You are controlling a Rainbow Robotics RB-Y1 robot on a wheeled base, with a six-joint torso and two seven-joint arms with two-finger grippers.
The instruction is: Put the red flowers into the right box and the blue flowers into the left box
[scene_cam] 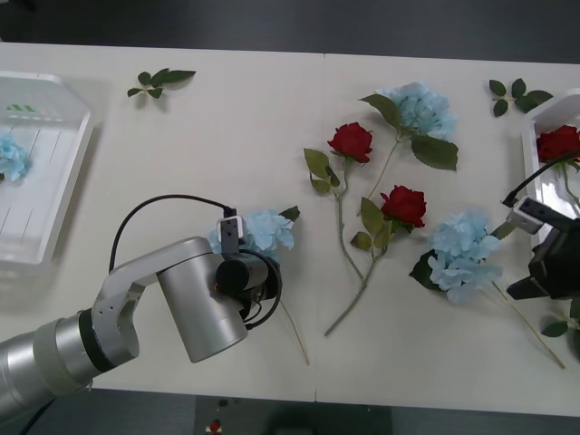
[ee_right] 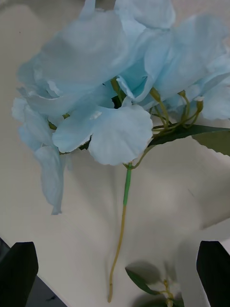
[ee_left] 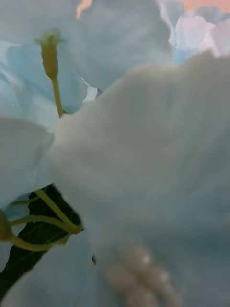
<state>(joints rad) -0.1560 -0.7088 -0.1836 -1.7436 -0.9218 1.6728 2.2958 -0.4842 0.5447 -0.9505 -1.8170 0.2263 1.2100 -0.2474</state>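
The left gripper [scene_cam: 243, 272] is sitting low over a blue flower [scene_cam: 264, 230], its fingers buried in petals, so I cannot tell whether they are parted or closed. The right gripper [scene_cam: 555, 272] is hanging with fingers [ee_right: 18, 268] spread wide, just beside another blue flower [scene_cam: 462, 254], whose stem is lying in open table between them. Behind it, the right box [scene_cam: 535, 168] is running off the edge, holding one red flower [scene_cam: 557, 142]. The left box [scene_cam: 68, 172] is sitting well away from the left gripper.

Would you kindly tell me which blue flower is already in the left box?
The blue hydrangea at the far left, lying inside the ribbed left box; the other three still lie on the table.
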